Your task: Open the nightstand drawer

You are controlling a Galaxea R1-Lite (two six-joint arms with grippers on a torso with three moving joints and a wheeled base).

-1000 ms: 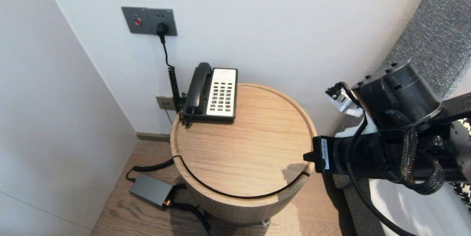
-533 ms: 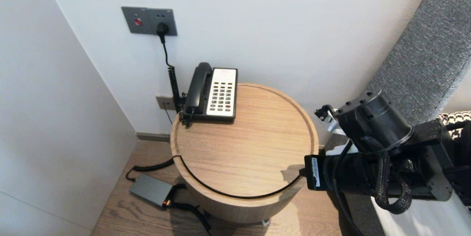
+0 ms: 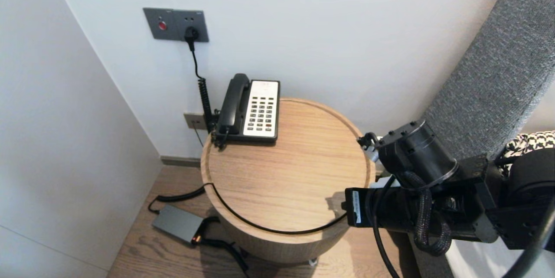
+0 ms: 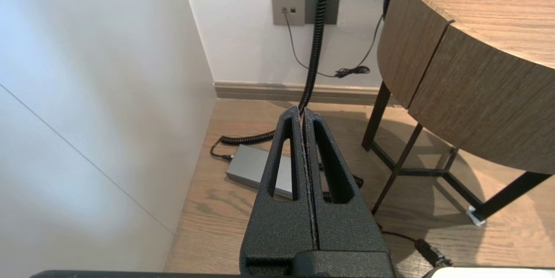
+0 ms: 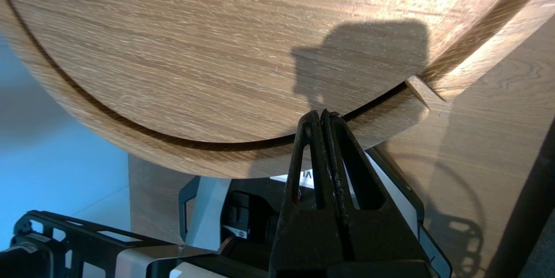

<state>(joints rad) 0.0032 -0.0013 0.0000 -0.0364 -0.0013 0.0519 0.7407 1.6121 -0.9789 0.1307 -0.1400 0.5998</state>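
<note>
A black-and-white desk phone [image 3: 250,108], its handset [image 3: 233,103] on the cradle, sits at the back left of a round wooden side table [image 3: 295,174]. My right arm [image 3: 412,208] reaches in from the right, level with the table's front right rim. Its gripper [image 5: 323,115] is shut and holds nothing, with the tips over the dark groove of the tabletop [image 5: 195,52] near the rim. My left gripper [image 4: 302,113] is parked low beside the table [image 4: 477,96], shut and empty, above the wooden floor.
A coiled cord [image 3: 204,96] hangs from the wall socket [image 3: 175,24] down to a grey power adapter [image 3: 177,224] on the floor left of the table. White walls close in at the back and left. A grey padded headboard [image 3: 490,74] stands to the right.
My right arm has dropped and shifted left, coming in over the table's front right rim. The phone and the left arm have not moved.
</note>
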